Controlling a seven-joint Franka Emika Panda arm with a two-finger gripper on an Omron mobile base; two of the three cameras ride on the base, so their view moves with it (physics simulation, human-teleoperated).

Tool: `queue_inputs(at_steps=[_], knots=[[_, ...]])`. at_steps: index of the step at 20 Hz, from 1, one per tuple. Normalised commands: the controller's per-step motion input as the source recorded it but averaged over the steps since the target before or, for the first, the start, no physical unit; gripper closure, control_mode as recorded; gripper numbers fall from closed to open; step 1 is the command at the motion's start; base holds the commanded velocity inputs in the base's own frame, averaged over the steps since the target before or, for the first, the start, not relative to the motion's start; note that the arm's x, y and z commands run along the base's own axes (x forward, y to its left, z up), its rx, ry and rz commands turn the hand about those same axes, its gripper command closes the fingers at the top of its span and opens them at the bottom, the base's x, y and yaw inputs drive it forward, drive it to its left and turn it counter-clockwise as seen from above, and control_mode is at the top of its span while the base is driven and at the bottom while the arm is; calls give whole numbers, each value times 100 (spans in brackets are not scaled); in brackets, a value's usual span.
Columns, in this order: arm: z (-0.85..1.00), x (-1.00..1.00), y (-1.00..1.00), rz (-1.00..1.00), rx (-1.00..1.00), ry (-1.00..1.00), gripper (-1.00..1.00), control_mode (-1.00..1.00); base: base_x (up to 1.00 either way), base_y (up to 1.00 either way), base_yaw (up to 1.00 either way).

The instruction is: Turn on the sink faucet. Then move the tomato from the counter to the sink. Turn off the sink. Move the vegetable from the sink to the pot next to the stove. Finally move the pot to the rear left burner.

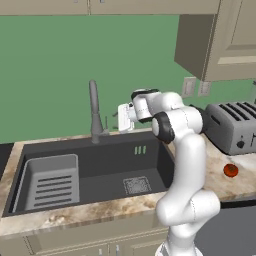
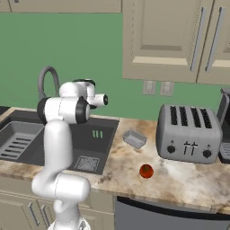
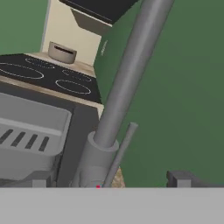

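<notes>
Your gripper [image 3: 107, 183] is spread wide, holding nothing. The sink faucet [image 3: 127, 74] stands dead ahead and close; its thin lever [image 3: 119, 153] slants up between your fingertips.

White arm [image 1: 186, 165] rises upright, elbow bent forward; end effector [image 3: 109, 183] level, jaws wide apart.

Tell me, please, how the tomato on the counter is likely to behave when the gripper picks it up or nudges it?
The tomato is small, round and glossy, so a nudge would probably roll it across the flat counter. Its smooth skin may slip between the fingers. It looks light for its size.
</notes>
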Motion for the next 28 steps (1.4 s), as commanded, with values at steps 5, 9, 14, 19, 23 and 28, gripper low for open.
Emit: queue_inputs(at_steps=[5,9,14,19,23,28], knots=[[-17,34,13,6,0,0,-100,-100,0,0,0],[-12,28,21,4,0,0,-100,-100,0,0,0],[-7,20,22,4,0,0,-100,-100,0,0,0],[0,2,28,2,0,0,-100,-100,0,0,0],[0,0,25,5,0,0,-100,-100,0,0,0],[0,1,25,6,0,0,-100,-100,0,0,0]])
